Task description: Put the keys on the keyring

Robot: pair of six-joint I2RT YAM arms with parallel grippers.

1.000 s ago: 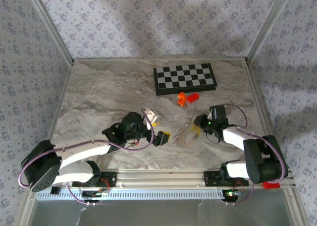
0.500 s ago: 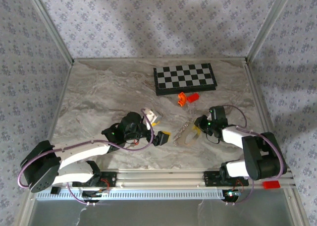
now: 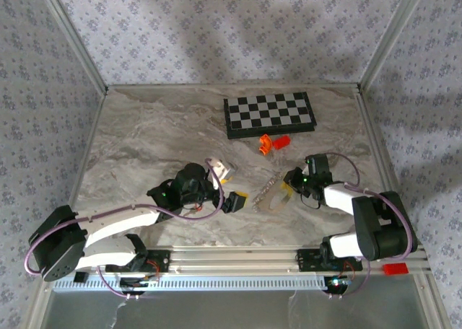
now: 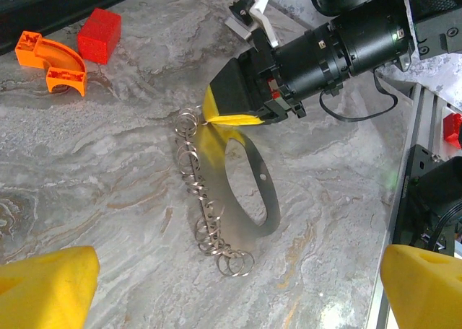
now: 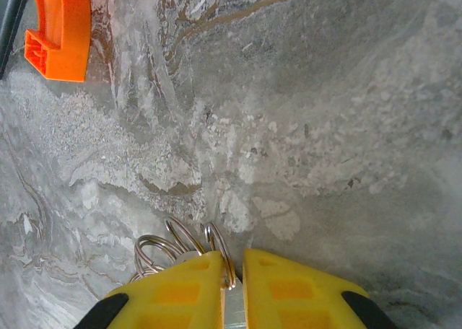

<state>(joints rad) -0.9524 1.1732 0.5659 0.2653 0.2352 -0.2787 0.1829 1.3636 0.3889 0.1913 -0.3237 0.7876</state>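
The keyring [image 4: 249,192] lies flat on the marble table: a pale oval loop with a chain of small silver rings [image 4: 209,224] along its left side. My right gripper [image 4: 231,116] is slightly open around the loop's far end, its yellow fingertips not yet closed on the thin edge. In the right wrist view the right gripper [image 5: 232,260] is slightly open around that edge, with silver rings [image 5: 173,242] beside the left finger. My left gripper [image 4: 231,289] stands open just short of the loop's near end, its fingers [image 4: 43,289] wide apart. In the top view, keyring [image 3: 273,198] sits between left gripper [image 3: 237,199] and right gripper [image 3: 287,181]. The key is hidden.
An orange curved piece [image 4: 52,58] and a red block [image 4: 99,34] lie beyond the keyring, in front of the chessboard [image 3: 268,114]. The orange piece [image 5: 58,29] also lies ahead of the right gripper. The table's near rail [image 3: 238,257] runs close behind both arms.
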